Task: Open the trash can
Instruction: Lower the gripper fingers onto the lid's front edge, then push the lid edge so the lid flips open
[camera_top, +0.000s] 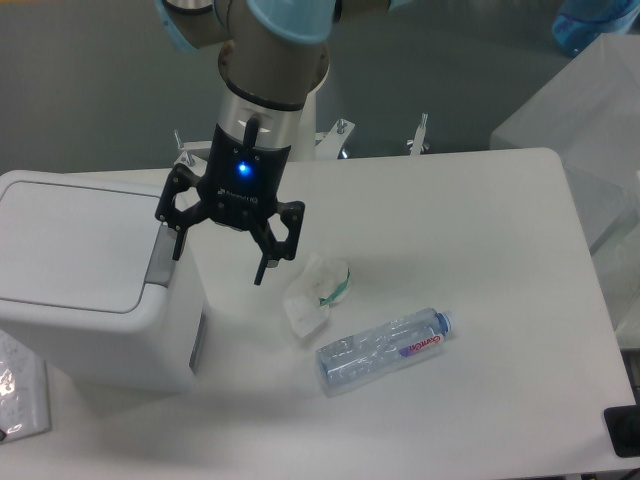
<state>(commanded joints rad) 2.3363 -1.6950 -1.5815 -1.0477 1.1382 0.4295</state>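
Note:
The trash can (75, 290) is a large white boxy bin at the left of the table, with its flat lid (75, 240) down. Its grey push tab (159, 258) sits on the right edge of the top. My gripper (220, 262) is open, fingers pointing down. The left finger (177, 243) hangs just above and beside the tab; the right finger (262, 270) is over the table to the right of the bin. It holds nothing.
A crumpled white mask with a teal strap (315, 292) lies just right of the gripper. A clear plastic bottle (385, 350) lies on its side in front of it and to the right. A packet (20, 395) lies at the front left. The white table (480, 260) extends right.

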